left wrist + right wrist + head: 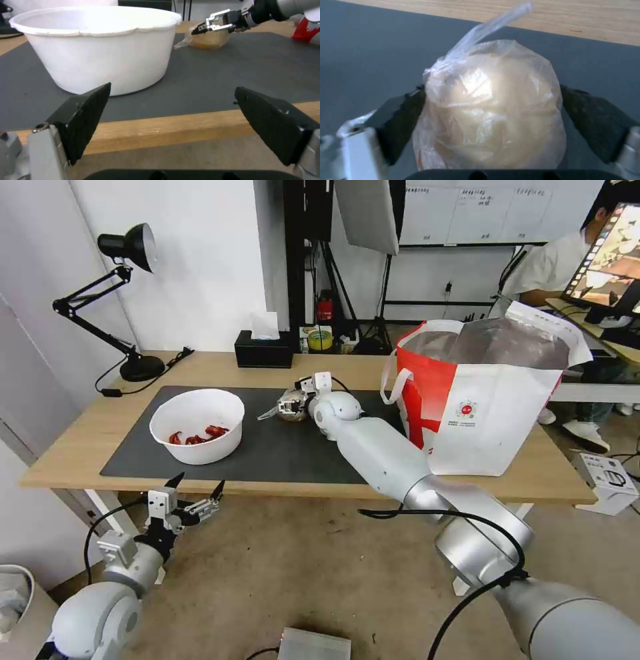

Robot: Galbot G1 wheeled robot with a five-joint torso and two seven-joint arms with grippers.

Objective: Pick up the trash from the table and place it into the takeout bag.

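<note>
The tan ball wrapped in clear plastic [490,107] rests on the dark mat [280,450] of the table [73,450]. My right gripper [291,407] straddles it, open, one finger on each side close against the plastic. From the left wrist view the ball [208,40] and that gripper [208,26] lie beyond the white bowl [96,45]. The bowl [197,425] holds red scraps at the mat's left. My left gripper [199,483] hangs open just in front of the table's front edge, facing the bowl. The white and red takeout bag [487,400] stands open on the right.
A black desk lamp [127,300] stands at the table's back left. A black tissue box [263,352] sits at the back middle. On the floor to the right lies a small white box [603,480]. A person sits behind the bag.
</note>
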